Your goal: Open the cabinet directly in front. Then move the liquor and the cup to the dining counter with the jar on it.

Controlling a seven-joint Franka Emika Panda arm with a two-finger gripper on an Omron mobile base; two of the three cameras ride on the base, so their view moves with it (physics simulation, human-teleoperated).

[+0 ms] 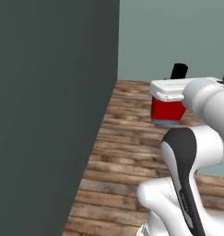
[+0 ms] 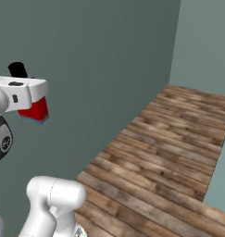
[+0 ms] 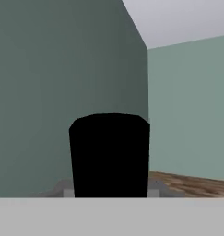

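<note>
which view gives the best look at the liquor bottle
The left base view: the liquor shows its red label, blue base and black cap beyond the white hand, above the wood floor. The right base view shows its label and cap, partly hidden by the hand. The hand view shows its black cap.

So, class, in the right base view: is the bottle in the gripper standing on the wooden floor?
No: the liquor hangs in the gripper in front of the dark wall, well above the wooden floor.
</note>
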